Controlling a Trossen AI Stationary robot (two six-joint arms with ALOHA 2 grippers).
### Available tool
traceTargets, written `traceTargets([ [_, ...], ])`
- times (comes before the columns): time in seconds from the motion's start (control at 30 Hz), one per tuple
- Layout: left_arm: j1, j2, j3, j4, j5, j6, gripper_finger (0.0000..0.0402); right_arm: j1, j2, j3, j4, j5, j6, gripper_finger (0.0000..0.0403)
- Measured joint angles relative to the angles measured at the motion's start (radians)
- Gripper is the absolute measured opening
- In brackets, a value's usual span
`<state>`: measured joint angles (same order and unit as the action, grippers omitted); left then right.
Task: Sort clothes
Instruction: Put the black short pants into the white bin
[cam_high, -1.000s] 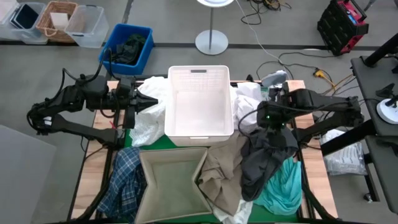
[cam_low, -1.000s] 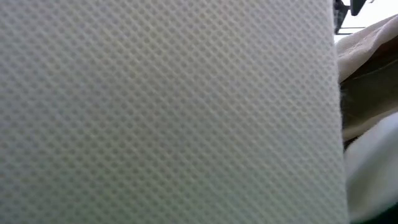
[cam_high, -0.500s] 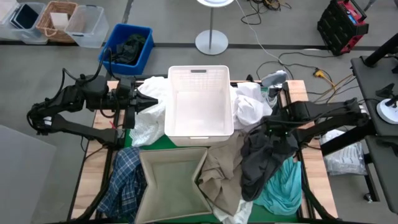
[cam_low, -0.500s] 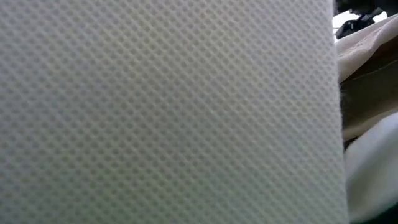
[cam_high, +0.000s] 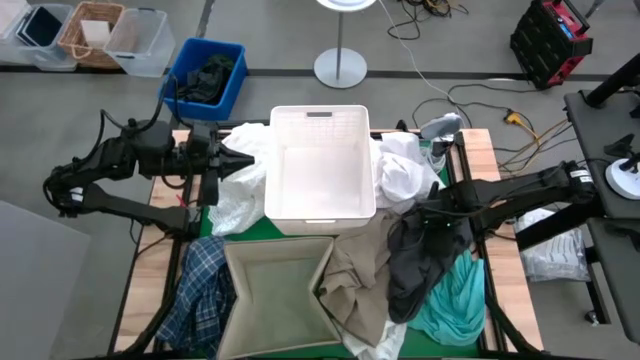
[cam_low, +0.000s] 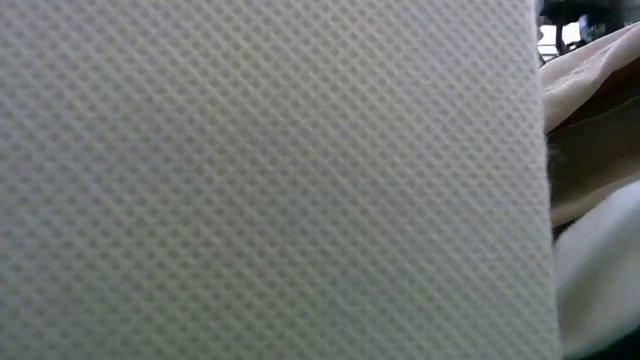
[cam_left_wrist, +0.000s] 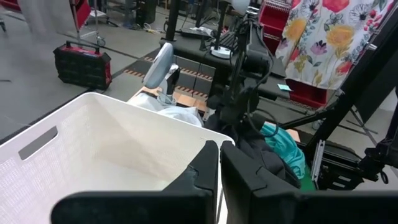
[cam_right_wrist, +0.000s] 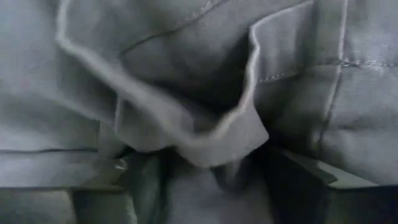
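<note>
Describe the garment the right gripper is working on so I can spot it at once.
Start at the white basket in the table's middle and go to its right front corner. There the right gripper presses into a dark grey garment, fabric bunched between its fingers. It is a dark piece, lying between beige clothes and a teal garment.

overhead light: even, diffuse light is falling on the bench from above; nothing is looking dim.
shadows: soft, short shadows are gathering in the folds of the dark grey garment.
glare: the white basket is reading very bright, its floor nearly washing out.
low view: a pale woven surface is filling most of the frame, evenly lit; the cloth folds at 3 o'clock are blurring.
left wrist view: the dark fingers at 6 o'clock are sitting out of focus; the room beyond is staying sharp.
right wrist view: grey cloth is pressing close, soft and dim, shadow deepening toward 6 o'clock.
</note>
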<state>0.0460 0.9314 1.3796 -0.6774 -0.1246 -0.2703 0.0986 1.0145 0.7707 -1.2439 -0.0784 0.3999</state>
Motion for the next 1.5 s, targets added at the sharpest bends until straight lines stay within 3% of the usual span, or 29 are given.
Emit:
traceTargets([
  [0.17, 0.000, 0.000, 0.000, 0.010, 0.000, 0.000, 0.0000, 0.000, -0.007, -0.019, 0.012, 0.010, -0.007, 0.0148],
  [0.33, 0.000, 0.000, 0.000, 0.013, -0.024, 0.000, 0.0000, 0.000, -0.007, -0.024, 0.039, 0.044, -0.009, 0.0032],
  [0.37, 0.000, 0.000, 0.000, 0.016, -0.029, 0.000, 0.0000, 0.000, -0.010, -0.024, 0.040, 0.045, -0.003, 0.0023],
  [0.53, 0.000, -0.010, 0.000, 0.091, -0.031, -0.007, 0.0000, 0.004, -0.043, 0.065, 0.004, 0.047, 0.088, 0.0012],
  [0.77, 0.000, -0.032, 0.000, 0.147, -0.024, -0.008, 0.0000, 0.016, -0.110, 0.350, -0.015, 0.158, 0.126, 0.0010],
  [1.03, 0.000, -0.044, 0.000, 0.147, -0.024, -0.008, 0.0000, 0.015, -0.115, 0.628, 0.121, 0.220, 0.059, 0.0009],
  [1.13, 0.000, -0.043, 0.000, 0.157, -0.024, -0.006, 0.0000, 0.015, -0.114, 0.695, 0.216, 0.181, 0.000, 0.0009],
  [1.3, 0.000, -0.043, 0.000, 0.181, -0.024, -0.002, 0.0000, 0.015, -0.115, 0.765, 0.485, -0.015, -0.068, 0.0009],
  [1.5, 0.000, -0.043, 0.000, 0.191, -0.024, -0.002, 0.0000, 0.015, -0.090, 0.802, 0.664, -0.041, -0.185, 0.0009],
])
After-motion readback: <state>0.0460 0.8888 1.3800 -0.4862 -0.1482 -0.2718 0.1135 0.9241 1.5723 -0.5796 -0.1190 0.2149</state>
